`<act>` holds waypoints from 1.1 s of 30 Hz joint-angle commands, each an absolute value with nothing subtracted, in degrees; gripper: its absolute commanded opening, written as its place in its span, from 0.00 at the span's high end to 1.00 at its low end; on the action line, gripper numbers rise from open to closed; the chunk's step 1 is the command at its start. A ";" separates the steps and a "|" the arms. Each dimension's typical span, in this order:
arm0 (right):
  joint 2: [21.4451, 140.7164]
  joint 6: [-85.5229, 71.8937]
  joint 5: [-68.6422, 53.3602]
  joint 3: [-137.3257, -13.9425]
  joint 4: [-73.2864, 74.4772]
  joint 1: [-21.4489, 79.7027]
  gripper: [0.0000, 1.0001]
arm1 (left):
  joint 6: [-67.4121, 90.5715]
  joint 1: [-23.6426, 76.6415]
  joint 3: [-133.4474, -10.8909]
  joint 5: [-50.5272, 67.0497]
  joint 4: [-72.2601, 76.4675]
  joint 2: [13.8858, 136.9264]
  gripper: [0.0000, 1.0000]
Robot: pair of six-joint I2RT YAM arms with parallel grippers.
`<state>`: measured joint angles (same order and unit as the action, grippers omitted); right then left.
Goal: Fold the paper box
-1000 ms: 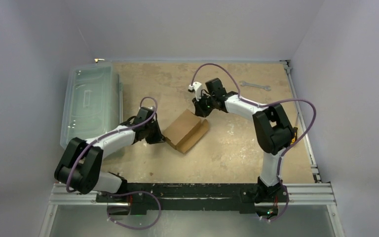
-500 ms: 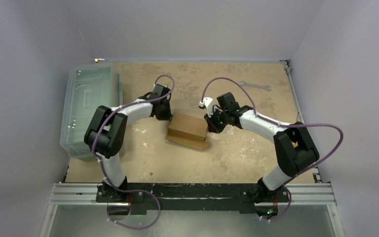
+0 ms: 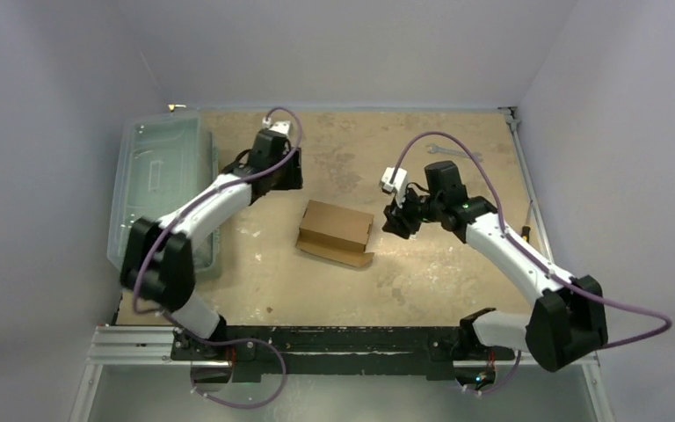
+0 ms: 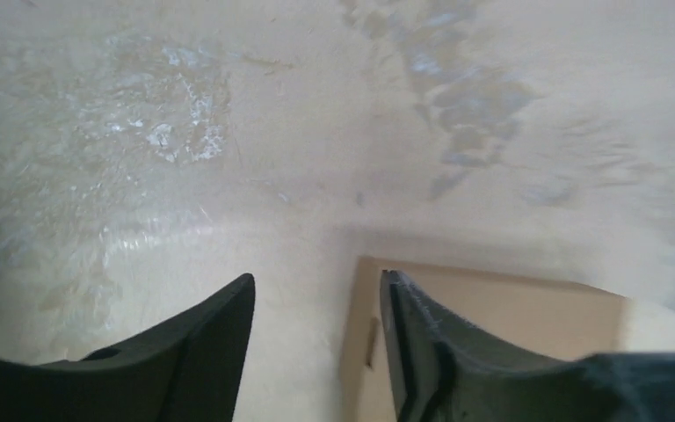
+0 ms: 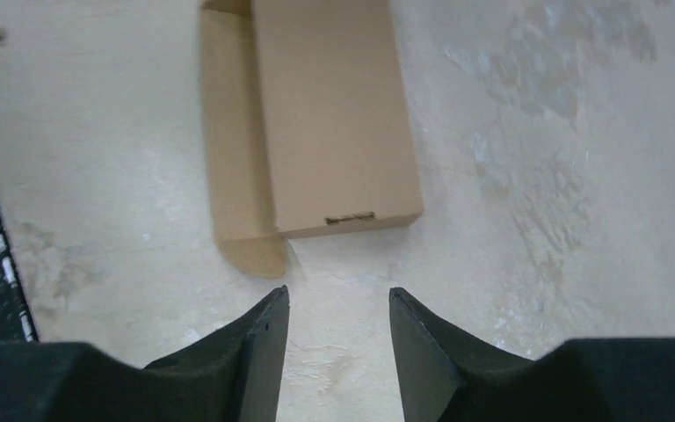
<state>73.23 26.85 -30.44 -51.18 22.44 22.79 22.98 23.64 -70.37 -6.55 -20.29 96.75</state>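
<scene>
The paper box (image 3: 336, 233) is brown cardboard, folded shut into a low rectangular shape, with a flap sticking out along its near side, and it lies mid-table. My left gripper (image 3: 290, 178) hovers off its far-left corner, apart from it. In the left wrist view the left gripper (image 4: 316, 283) is open over bare table, and the box (image 4: 527, 308) lies partly behind the right finger (image 4: 431, 352). My right gripper (image 3: 402, 223) sits just right of the box, not touching. Seen from its wrist, the right gripper (image 5: 337, 293) stands open and empty, with the box (image 5: 334, 114) ahead.
A large clear plastic bin (image 3: 163, 189) stands along the left edge, close to the left arm. A metal wrench (image 3: 453, 152) lies at the far right. The black mounting rail (image 3: 343, 341) runs along the near edge.
Both grippers have opened and drawn back from the box: the left one farther away, the right one to the right. The box has turned, settled flat, and now lies untouched.
</scene>
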 commanded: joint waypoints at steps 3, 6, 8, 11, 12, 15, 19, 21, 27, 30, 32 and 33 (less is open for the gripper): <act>64.85 46.09 -44.90 -54.64 29.37 23.07 0.11 | 22.42 22.59 -52.88 13.40 -5.26 69.99 0.03; 65.55 36.53 -43.07 -52.18 17.21 23.03 0.01 | 27.46 22.48 -43.19 26.16 2.31 64.61 0.02; 70.44 31.81 -42.79 -54.39 16.23 23.02 0.01 | 31.71 23.47 -37.07 31.00 8.68 61.45 0.08; 77.74 25.24 -43.93 -59.24 17.40 22.82 0.08 | 33.67 30.84 -30.97 23.75 10.57 56.39 0.11; 79.05 22.48 -43.65 -59.88 16.18 22.54 0.08 | 35.32 34.24 -29.06 20.61 11.50 55.49 0.15; 82.10 13.11 -44.24 -59.25 10.52 21.26 0.09 | 44.95 39.44 -23.23 14.85 17.49 55.21 0.45; 85.69 3.58 -41.44 -57.79 4.17 19.82 0.09 | 54.01 40.72 -20.02 8.09 23.74 58.06 0.63; 87.67 1.16 -41.43 -58.07 2.91 18.93 0.09 | 56.69 40.71 -21.38 5.23 23.79 61.10 0.65; 93.63 -2.90 -43.57 -58.54 1.29 17.90 0.09 | 60.70 40.69 -25.06 2.77 25.81 70.71 0.66; 95.17 -3.81 -44.72 -58.39 0.80 17.33 0.09 | 60.68 40.74 -26.90 1.65 25.18 73.18 0.65; 96.54 -4.48 -45.78 -58.34 0.61 17.30 0.10 | 60.84 40.74 -27.69 0.87 24.80 74.46 0.64; 97.32 -4.75 -46.39 -58.36 0.69 17.31 0.10 | 60.90 40.71 -28.02 0.72 24.79 75.19 0.64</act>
